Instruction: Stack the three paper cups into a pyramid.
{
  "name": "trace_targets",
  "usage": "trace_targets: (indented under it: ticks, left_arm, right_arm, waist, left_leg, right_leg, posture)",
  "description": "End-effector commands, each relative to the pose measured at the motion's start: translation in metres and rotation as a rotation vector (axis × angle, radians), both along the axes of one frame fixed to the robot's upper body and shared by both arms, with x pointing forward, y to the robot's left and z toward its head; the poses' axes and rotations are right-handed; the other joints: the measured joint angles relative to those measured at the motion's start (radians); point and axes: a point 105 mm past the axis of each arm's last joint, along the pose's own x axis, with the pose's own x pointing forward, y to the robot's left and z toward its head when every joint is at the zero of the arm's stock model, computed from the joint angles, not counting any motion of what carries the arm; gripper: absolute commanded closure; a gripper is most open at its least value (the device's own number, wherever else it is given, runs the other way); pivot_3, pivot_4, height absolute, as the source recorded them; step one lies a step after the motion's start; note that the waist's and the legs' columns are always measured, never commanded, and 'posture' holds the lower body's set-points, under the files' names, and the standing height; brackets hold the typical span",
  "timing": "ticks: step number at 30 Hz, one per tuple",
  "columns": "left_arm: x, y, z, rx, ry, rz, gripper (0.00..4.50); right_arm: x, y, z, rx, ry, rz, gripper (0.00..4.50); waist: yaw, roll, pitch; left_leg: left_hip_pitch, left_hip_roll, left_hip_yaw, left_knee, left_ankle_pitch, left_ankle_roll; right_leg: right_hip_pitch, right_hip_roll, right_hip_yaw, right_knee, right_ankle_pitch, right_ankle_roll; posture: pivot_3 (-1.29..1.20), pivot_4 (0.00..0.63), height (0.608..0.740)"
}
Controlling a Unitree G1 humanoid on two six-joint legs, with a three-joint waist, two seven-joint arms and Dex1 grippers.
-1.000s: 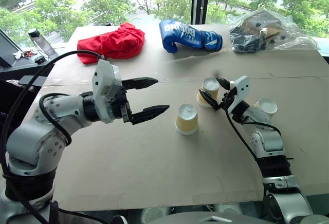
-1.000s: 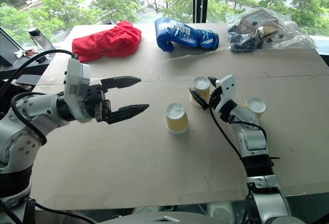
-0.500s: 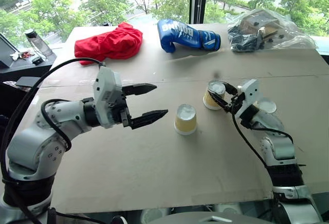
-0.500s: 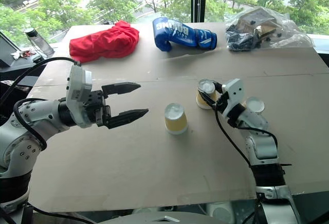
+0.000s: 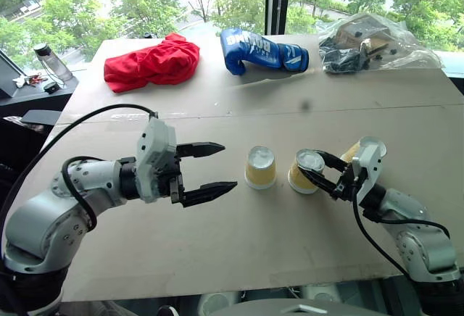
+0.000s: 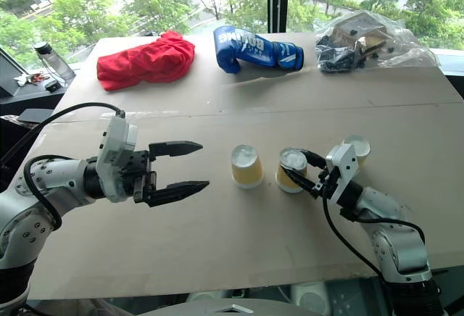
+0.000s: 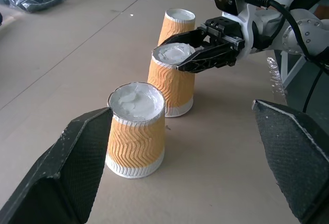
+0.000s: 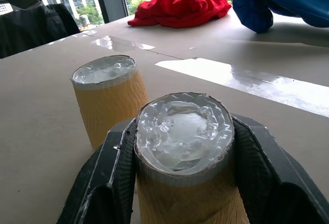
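Note:
Three yellow ribbed paper cups stand upside down in a row on the brown table (image 5: pixel 217 243). The left cup (image 5: pixel 261 167) stands free. My right gripper (image 5: pixel 308 168) is shut on the middle cup (image 5: pixel 304 174), one finger on each side near its top, and the cup appears to rest on the table. In the right wrist view this cup (image 8: pixel 182 131) sits between the black fingers (image 8: pixel 103 183). The third cup (image 5: pixel 365 148) stands behind the right wrist, partly hidden. My left gripper (image 5: pixel 229 165) is open, level, a short way left of the free cup and pointing at it.
A red cloth (image 5: pixel 154 61), a blue boxing glove (image 5: pixel 262 50) and a plastic bag of items (image 5: pixel 377 42) lie along the table's far side. A bottle (image 5: pixel 52 56) stands on a side surface at the far left. The table's front edge runs just below my arms.
My right gripper shut on the far cup and drew it back toward me, setting it beside the free cup. My left gripper sank a little and stayed open.

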Motion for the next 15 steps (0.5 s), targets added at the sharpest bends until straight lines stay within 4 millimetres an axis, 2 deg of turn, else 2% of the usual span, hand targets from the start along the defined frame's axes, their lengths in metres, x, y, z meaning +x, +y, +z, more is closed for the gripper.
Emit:
trace_targets:
  ticks: [1,5,14,15]
  left_arm:
    - [-0.006,-0.003,0.005,0.019,-0.040,-0.033,0.00]
    - [-0.006,-0.004,0.003,0.020,-0.036,-0.038,0.00]
    - [-0.008,-0.005,0.001,0.015,-0.032,-0.047,0.00]
    - [-0.008,-0.005,0.001,0.014,-0.033,-0.047,0.00]
  right_arm:
    - [-0.004,0.010,0.004,0.026,-0.027,0.044,2.60]
    - [-0.003,0.018,0.004,0.038,-0.069,0.060,2.60]
    - [0.008,0.021,0.006,0.044,-0.117,0.043,2.60]
    - [0.009,0.021,0.006,0.044,-0.118,0.043,2.12]
  waist:
    - [0.000,0.000,0.000]
    - [0.000,0.000,0.000]
    - [0.000,0.000,0.000]
    - [0.000,0.000,0.000]
  left_leg:
    - [0.000,0.000,0.000,0.000,0.000,0.000]
    - [0.000,0.000,0.000,0.000,0.002,-0.003]
    - [0.000,0.000,0.000,0.000,0.002,-0.004]
    - [0.000,0.000,0.000,0.000,0.002,-0.004]
  right_leg:
    - [0.000,0.000,0.000,0.000,0.000,0.000]
    - [0.000,0.001,0.000,0.000,0.000,0.000]
    - [0.000,0.001,0.000,0.000,0.000,0.000]
    - [0.000,0.001,0.000,0.000,0.000,0.000]
  posture:
    - [0.00,0.150,0.737]
    - [0.00,0.150,0.737]
    - [0.00,0.150,0.737]
    - [0.00,0.150,0.737]
